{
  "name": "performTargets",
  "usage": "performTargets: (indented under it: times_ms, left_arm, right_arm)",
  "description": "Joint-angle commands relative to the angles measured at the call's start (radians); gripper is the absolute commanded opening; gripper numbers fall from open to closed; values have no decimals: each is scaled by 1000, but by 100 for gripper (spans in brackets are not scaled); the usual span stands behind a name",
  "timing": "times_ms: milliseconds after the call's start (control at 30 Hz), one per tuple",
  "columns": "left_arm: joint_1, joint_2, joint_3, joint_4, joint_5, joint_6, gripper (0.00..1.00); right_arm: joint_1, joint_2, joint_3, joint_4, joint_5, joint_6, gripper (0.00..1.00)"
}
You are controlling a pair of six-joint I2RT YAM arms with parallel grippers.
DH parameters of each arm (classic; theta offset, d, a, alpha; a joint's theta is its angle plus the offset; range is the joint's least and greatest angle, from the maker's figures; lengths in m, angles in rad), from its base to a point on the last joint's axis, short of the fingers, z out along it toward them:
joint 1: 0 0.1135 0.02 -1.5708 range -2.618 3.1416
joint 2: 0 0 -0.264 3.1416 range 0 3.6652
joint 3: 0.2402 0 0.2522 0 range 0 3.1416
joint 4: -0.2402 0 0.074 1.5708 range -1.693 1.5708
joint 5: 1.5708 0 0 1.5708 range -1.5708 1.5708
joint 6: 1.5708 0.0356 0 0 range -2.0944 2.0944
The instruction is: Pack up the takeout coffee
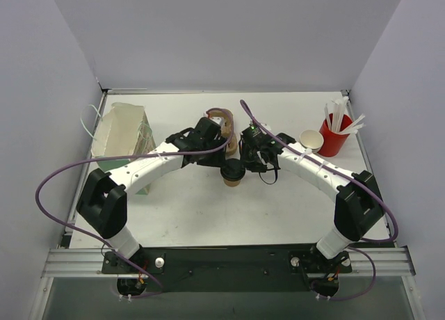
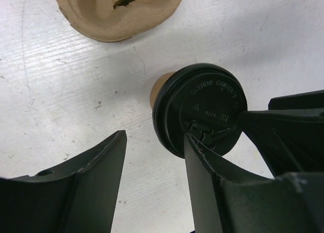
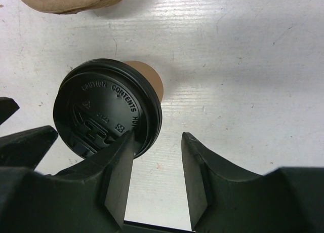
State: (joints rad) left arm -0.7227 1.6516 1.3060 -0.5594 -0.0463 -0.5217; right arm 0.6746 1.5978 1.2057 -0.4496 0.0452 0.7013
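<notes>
The coffee cup [image 1: 233,172], lidded, stands on the table [image 1: 278,216] near the carrier [image 2: 116,15]. The left gripper [image 2: 152,142] and right gripper [image 3: 158,137] are released, flanking its lid, probably to regrasp it.

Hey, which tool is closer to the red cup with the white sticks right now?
Right. The right tool sits just right of the lidded coffee cup, toward the red cup; the left tool sits left of it, farther away.
</notes>
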Motion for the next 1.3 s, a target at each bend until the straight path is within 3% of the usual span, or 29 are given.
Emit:
performTargets:
  times_ms: [0, 133, 267, 400, 633, 1267]
  left_arm:
    - [28, -64, 19, -5, -9, 17, 60]
    - [69, -105, 12, -13, -24, 15, 60]
    - [97, -144, 3, -16, -29, 14, 60]
    - [115, -176, -5, -23, -26, 15, 60]
    - [124, -203, -14, -33, -20, 17, 60]
    - [128, -205, -24, -30, -13, 15, 60]
  right_arm:
    - [6, -15, 60, -43, 25, -22, 39]
    - [28, -9, 94, -46, 30, -43, 44]
    - [51, 22, 146, -50, 28, -92, 62]
    - [75, 88, 207, -86, 45, -143, 74]
    - [94, 185, 296, -153, 48, -178, 77]
    - [125, 255, 333, -190, 87, -184, 81]
